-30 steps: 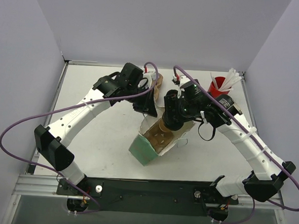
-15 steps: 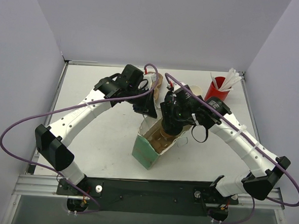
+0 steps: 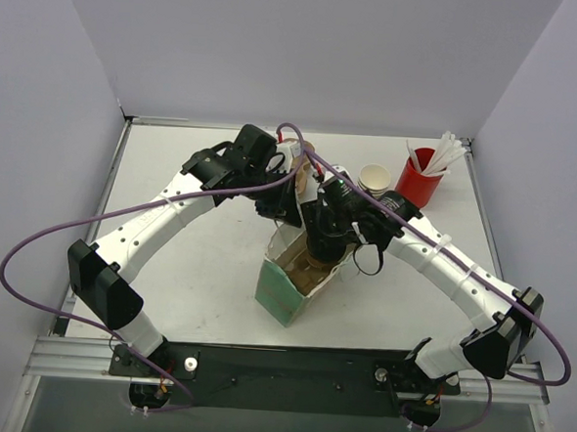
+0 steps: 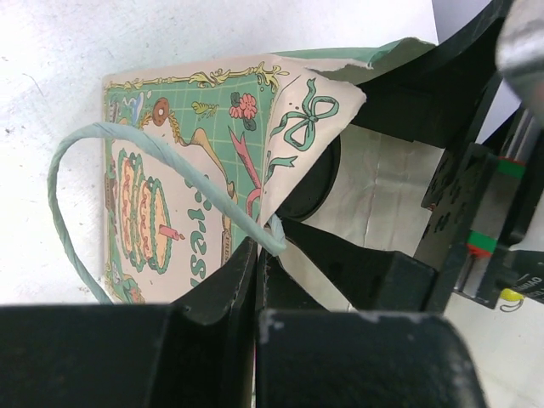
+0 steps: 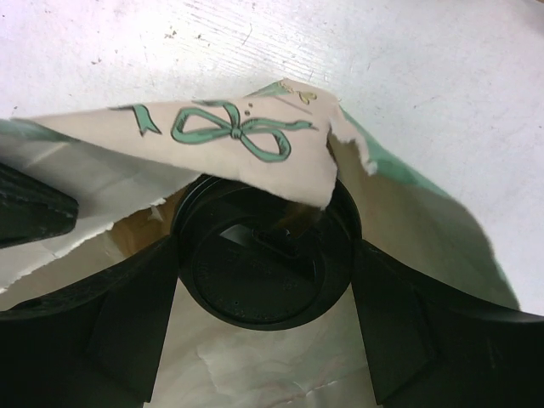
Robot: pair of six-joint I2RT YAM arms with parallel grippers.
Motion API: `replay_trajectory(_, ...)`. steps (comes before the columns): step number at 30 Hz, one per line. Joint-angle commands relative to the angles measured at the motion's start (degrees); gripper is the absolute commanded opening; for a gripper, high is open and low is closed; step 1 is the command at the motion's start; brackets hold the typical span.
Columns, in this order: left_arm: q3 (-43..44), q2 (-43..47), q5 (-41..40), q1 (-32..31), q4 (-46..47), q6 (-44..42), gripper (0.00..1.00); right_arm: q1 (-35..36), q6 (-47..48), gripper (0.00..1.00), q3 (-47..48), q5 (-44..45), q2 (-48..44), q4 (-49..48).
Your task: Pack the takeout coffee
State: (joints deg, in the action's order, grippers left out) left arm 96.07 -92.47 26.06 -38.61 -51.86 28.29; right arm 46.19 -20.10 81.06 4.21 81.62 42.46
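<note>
Clamping takeout coffee: right hand | pinching paper bag rim: left hand

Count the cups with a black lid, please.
1. The lidded cup is held in the right gripper, at the open mouth of the paper bag. More could hide inside it.

The bag mouth is partly open: the right gripper and the coffee it clasps fill only the back of it, and a torn flap overlaps the coffee's top. The left gripper pinches the far rim. Bare table lies to the left.
</note>
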Motion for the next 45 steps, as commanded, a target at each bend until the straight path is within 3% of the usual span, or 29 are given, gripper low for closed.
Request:
replay_trajectory(1,0.61,1.5,-2.15,0.2,0.8,-0.43,0.0,0.65,-0.29,0.61,-1.78,1.59,-1.2,-0.88)
replay_trajectory(7,0.87,1.85,-6.02,0.2,0.18,-0.08,0.0,1.26,0.06,0.61,-3.27,0.98,-2.87,-0.8)
replay_trajectory(32,0.78,2.2,-5.15,-0.24,0.44,-1.13,0.0,0.74,-0.38,0.59,-2.57,5.81,3.98,-1.32)
replay_trajectory(45,0.87,3.61,-7.95,-1.03,0.26,-1.31,0.0,-0.32,-1.87,0.58,-4.41,3.53,3.28,-2.82)
